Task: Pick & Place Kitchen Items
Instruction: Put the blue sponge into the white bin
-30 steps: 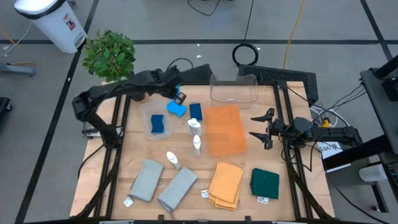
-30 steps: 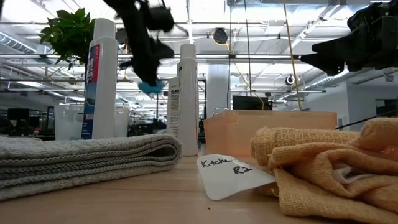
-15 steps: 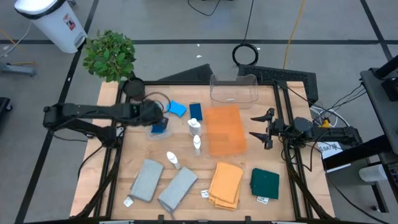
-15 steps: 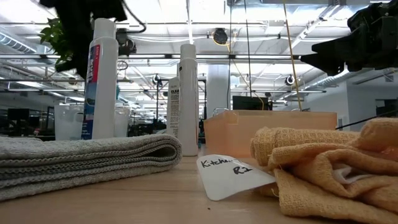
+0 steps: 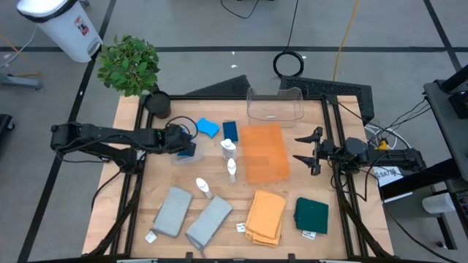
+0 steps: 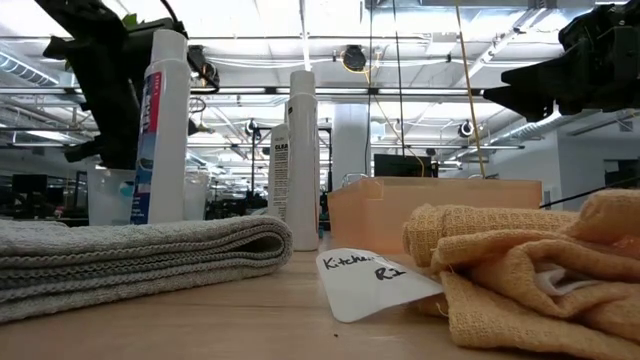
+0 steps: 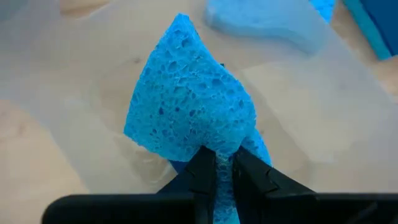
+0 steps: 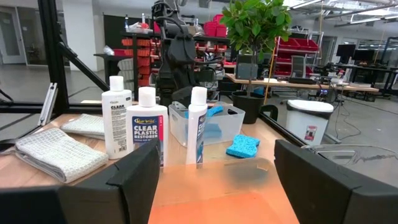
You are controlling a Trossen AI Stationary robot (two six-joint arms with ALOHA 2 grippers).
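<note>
My left gripper [image 5: 187, 144] reaches down into the clear bin [image 5: 175, 128] on the table's left half, shut on a bright blue sponge [image 7: 186, 93]. A darker blue sponge [image 7: 262, 149] lies in the bin under it. Two more blue sponges [image 5: 208, 128] [image 5: 229, 130] lie flat on the table just beyond the bin. Three white bottles [image 5: 227, 148] [image 5: 232, 168] [image 5: 202, 188] are near the table's middle. Grey cloths [image 5: 172, 210] [image 5: 209, 219], an orange cloth [image 5: 265, 214] and a dark green cloth [image 5: 311, 214] lie folded along the near edge. My right gripper [image 5: 308, 150] waits open at the right edge. My left gripper pinches one corner of the bright blue sponge [image 7: 217, 148] between its two fingers, slanting down from the table's left side. The sponge stands tilted up beyond the fingertips, inside the bin. Whether it touches the sponge beneath, I cannot tell.
An orange tray [image 5: 263, 152] lies right of the bottles. A second clear bin [image 5: 275, 104] stands at the far edge. A potted plant [image 5: 130, 66] is at the far left corner. Bare wood shows between the tray and my right gripper.
My left gripper has come from above the far sponges toward the near and left edges and down into the clear bin, carrying the bright blue sponge and rolling its wrist. The arm has folded back toward the left. My right arm has kept still.
</note>
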